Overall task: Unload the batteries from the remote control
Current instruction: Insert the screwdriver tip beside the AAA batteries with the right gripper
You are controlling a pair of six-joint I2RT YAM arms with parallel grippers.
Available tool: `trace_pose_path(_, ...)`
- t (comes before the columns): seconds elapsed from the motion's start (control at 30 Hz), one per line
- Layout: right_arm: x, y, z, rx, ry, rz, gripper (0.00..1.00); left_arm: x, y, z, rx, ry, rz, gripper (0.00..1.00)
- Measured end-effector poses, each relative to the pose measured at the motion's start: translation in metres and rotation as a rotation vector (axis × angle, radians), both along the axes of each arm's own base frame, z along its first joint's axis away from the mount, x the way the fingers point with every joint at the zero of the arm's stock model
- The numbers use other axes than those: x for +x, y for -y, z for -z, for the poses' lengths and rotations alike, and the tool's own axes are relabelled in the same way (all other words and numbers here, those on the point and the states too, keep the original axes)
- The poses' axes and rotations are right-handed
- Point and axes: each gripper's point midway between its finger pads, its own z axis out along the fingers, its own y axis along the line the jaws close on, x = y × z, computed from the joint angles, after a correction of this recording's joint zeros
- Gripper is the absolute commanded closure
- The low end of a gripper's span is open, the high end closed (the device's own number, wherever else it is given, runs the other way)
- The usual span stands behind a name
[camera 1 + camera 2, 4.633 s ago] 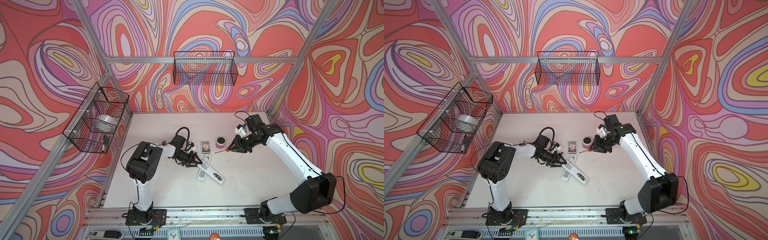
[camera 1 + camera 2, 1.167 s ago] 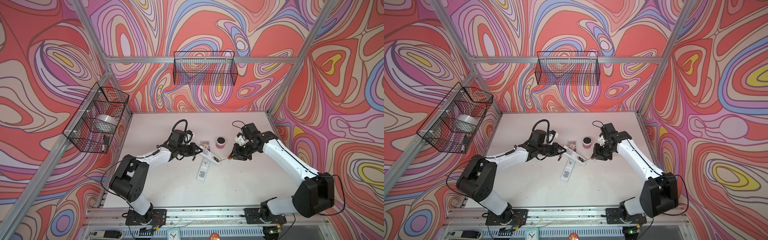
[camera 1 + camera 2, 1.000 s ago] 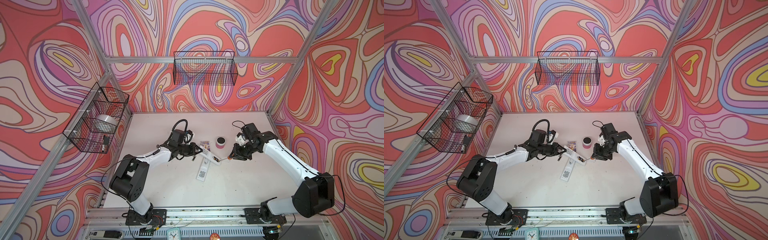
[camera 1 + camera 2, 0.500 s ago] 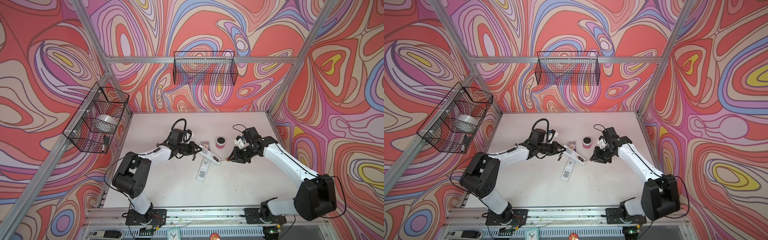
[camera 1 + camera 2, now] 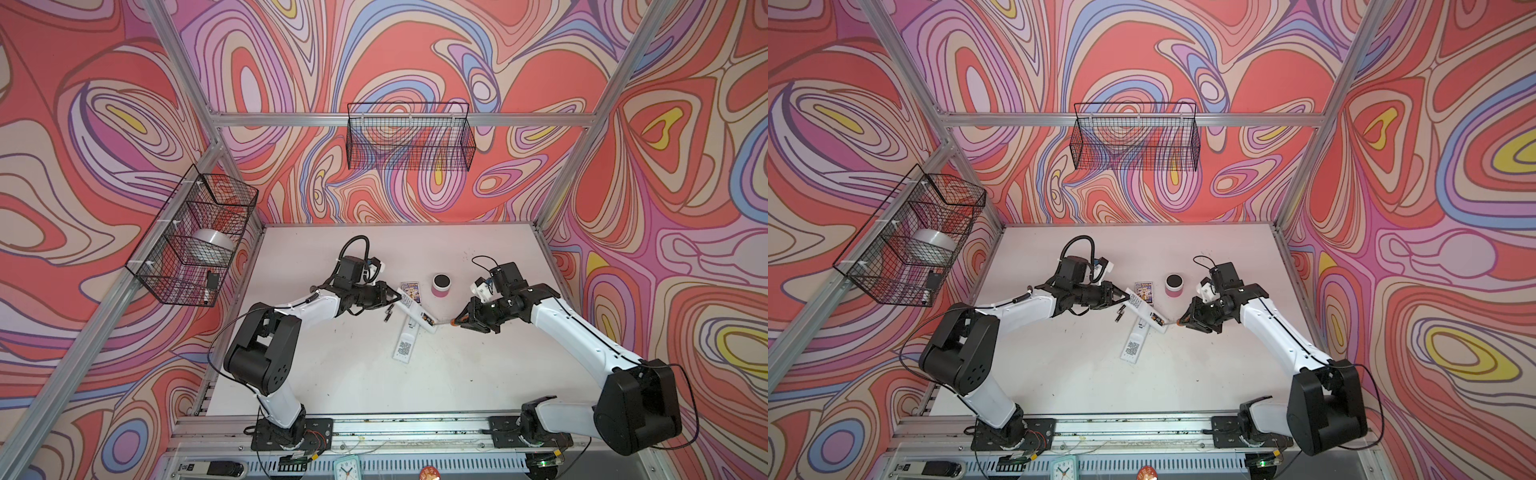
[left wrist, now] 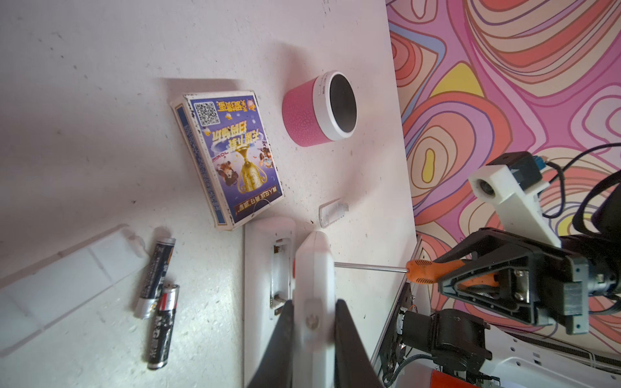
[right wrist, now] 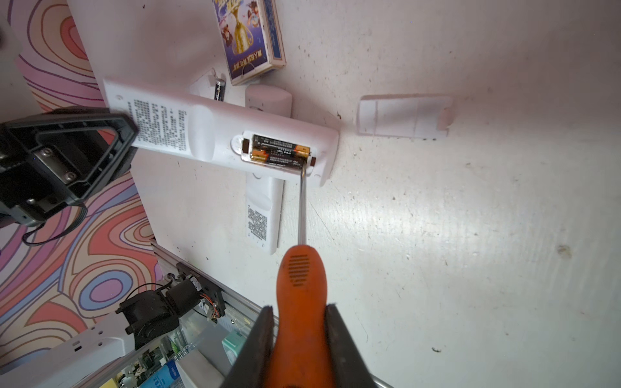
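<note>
Left gripper [image 6: 314,309] was clamped on one end of a white remote control [image 7: 201,134], holding it raised over the middle of the tabletop [image 7: 470,235] with its open battery bay turned toward the right arm. Right gripper [image 7: 297,312] was closed on the orange handle of a screwdriver [image 7: 299,278], whose tip touched the end of the two batteries [image 7: 280,153] seated side by side in that bay. Two more batteries [image 6: 158,272] lay loose on the tabletop just beside a second remote [image 6: 257,302], which lay flat with an empty bay. The batteries looked light, rigid and smooth, likely to roll once freed and probably sprung in tightly. Levering up one end, then pinching across the middle of the body, seemed the surest hold.
</note>
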Motion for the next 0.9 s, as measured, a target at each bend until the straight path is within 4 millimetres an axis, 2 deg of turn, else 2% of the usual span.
trace_pose_path(0.33,-0.006,0.002,-0.002,0.024,-0.041,0.011,0.93,-0.001,-0.003,0.003,0.047,-0.006,0.011,1.0)
trace_pose_path(0.5,-0.006,0.005,-0.015,0.018,-0.046,0.007,0.93,-0.001,-0.004,0.003,0.067,0.002,0.018,1.0)
trace_pose_path(0.67,0.011,-0.003,-0.05,0.061,0.073,-0.054,0.93,-0.004,-0.001,0.003,0.072,0.002,0.035,1.0)
trace_pose_path(0.9,0.006,-0.002,-0.048,0.057,0.066,-0.073,0.93,-0.003,0.001,0.004,0.076,-0.001,0.042,1.0)
